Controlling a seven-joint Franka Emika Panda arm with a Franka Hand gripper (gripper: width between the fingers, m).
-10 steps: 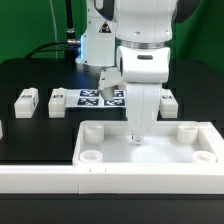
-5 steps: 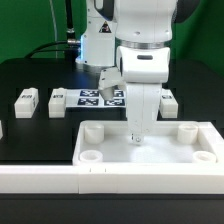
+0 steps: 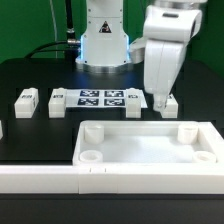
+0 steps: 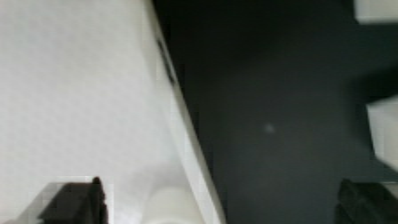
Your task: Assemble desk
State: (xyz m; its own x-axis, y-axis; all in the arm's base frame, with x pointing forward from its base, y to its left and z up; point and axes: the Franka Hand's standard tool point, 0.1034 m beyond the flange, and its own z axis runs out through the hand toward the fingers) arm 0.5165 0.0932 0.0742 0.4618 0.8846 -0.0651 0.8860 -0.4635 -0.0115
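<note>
Two legs [image 3: 26, 99] stood side by side on the black table [image 3: 40, 135] at the exterior view's left, well apart from the arm. A third leg [image 3: 168, 102] lay just behind the far rim of the tabletop [image 3: 135, 150]. The gripper [image 3: 157, 97] hung close to this leg, though it was not clear whether over it or just beside it. Its fingers were apart and held nothing; the wrist view showed the fingertips [image 4: 71, 200] wide, with a white surface and dark table in the gap. The tabletop rested at the front of the table, hollow side up, so its corner sockets [image 3: 93, 131] faced upward and a leg could be pushed in from above. Probably the arm was placed there to go down and take this nearest leg. The marker board [image 3: 100, 97] lay flat behind the tabletop.
</note>
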